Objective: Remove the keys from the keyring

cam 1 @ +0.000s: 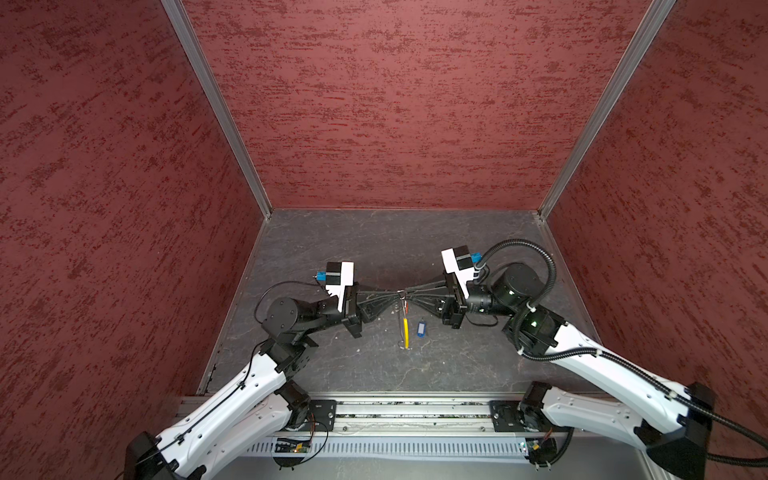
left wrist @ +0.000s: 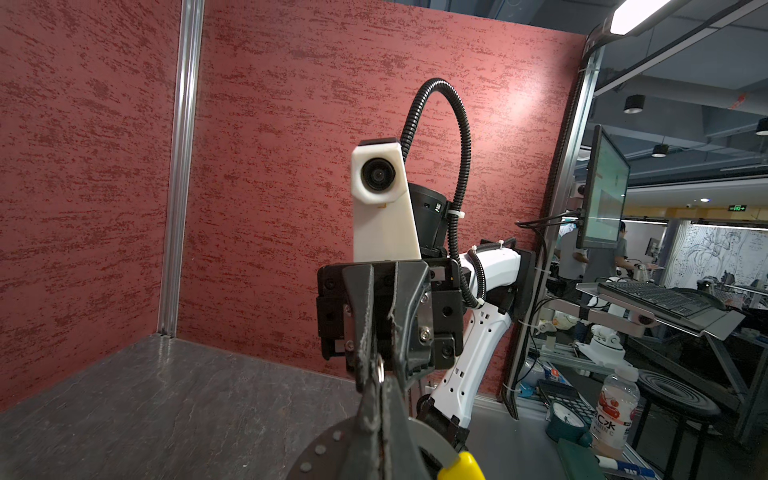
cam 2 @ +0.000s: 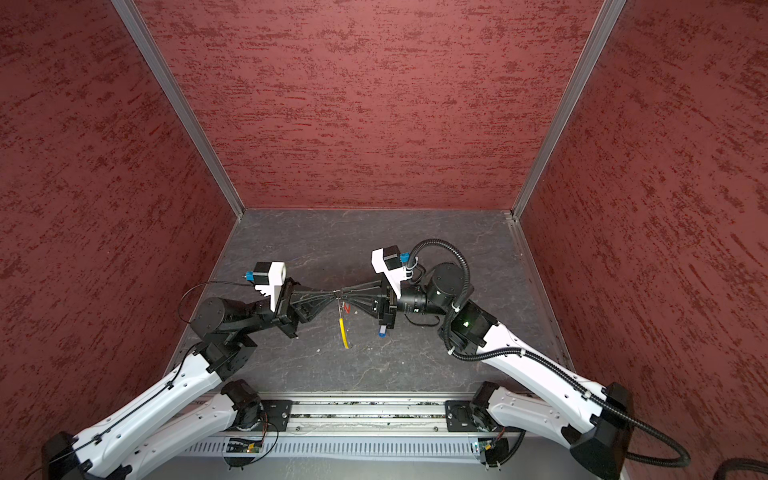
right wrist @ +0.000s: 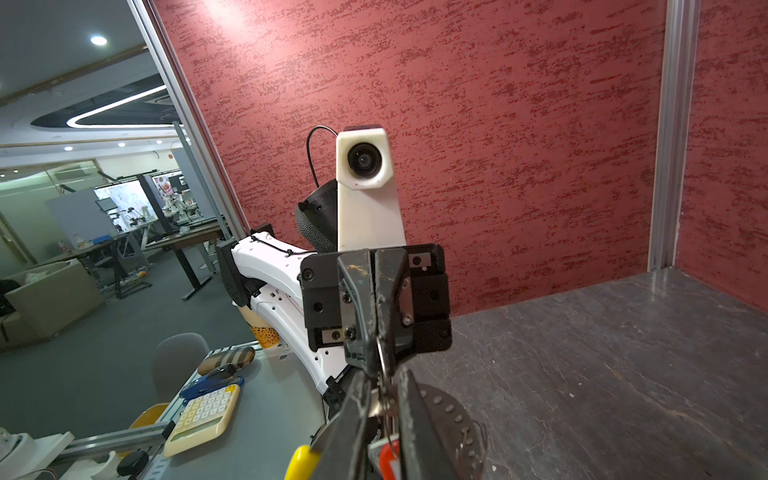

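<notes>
Both grippers meet tip to tip above the middle of the grey floor. My left gripper [cam 1: 397, 293] [left wrist: 380, 384] is shut on the thin wire of the keyring [cam 1: 404, 320], which hangs down from it with its yellow segment [cam 1: 406, 332] [left wrist: 461, 467] lowest. My right gripper [cam 1: 409, 293] [right wrist: 384, 382] is closing from the opposite side on the silvery key [right wrist: 376, 405] of the red tag [right wrist: 388, 457] [cam 2: 347, 308], which still hangs on the ring. The blue tag [cam 1: 420, 328] lies on the floor just right of the ring, apart from it.
Red textured walls [cam 1: 395, 104] with aluminium corner posts [cam 1: 216, 108] close in the back and both sides. A metal rail [cam 1: 395, 411] with the arm bases runs along the front edge. A calculator [right wrist: 203, 415] lies outside the cell.
</notes>
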`<state>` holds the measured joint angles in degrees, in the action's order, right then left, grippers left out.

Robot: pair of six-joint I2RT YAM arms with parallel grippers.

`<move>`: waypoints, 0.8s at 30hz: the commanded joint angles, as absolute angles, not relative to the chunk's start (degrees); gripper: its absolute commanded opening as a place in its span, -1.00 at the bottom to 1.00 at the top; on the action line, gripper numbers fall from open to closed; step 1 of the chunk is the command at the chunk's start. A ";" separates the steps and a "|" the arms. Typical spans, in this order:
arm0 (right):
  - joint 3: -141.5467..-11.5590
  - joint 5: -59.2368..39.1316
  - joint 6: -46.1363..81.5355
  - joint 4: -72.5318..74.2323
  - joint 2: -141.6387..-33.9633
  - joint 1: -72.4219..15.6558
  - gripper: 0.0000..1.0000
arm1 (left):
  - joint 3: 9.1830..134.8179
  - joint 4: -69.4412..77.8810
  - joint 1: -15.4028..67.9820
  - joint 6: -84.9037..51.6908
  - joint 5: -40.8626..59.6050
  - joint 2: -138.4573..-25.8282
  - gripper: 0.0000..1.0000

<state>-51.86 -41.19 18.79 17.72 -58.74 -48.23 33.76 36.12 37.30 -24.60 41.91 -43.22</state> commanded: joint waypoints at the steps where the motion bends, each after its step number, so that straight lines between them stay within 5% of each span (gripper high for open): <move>1: -50.69 -42.80 20.50 21.89 -58.71 -48.61 -0.74 | 33.81 38.22 37.70 -24.35 41.92 -43.38 -1.00; 9: -49.56 -41.86 21.36 22.74 -58.36 -49.73 -0.74 | 33.49 38.54 38.02 -24.61 42.46 -43.50 -1.00; 21: -49.60 -41.06 20.71 21.97 -57.53 -50.49 -1.00 | 33.49 37.28 38.52 -25.21 42.36 -43.50 -1.00; 22: -49.92 -40.43 20.30 20.75 -57.24 -50.50 -1.00 | 33.58 36.43 38.56 -25.32 42.21 -43.33 -0.91; 24: -50.71 -39.01 19.25 17.25 -56.72 -50.54 -1.00 | 33.94 33.29 38.58 -24.86 41.38 -42.53 -0.42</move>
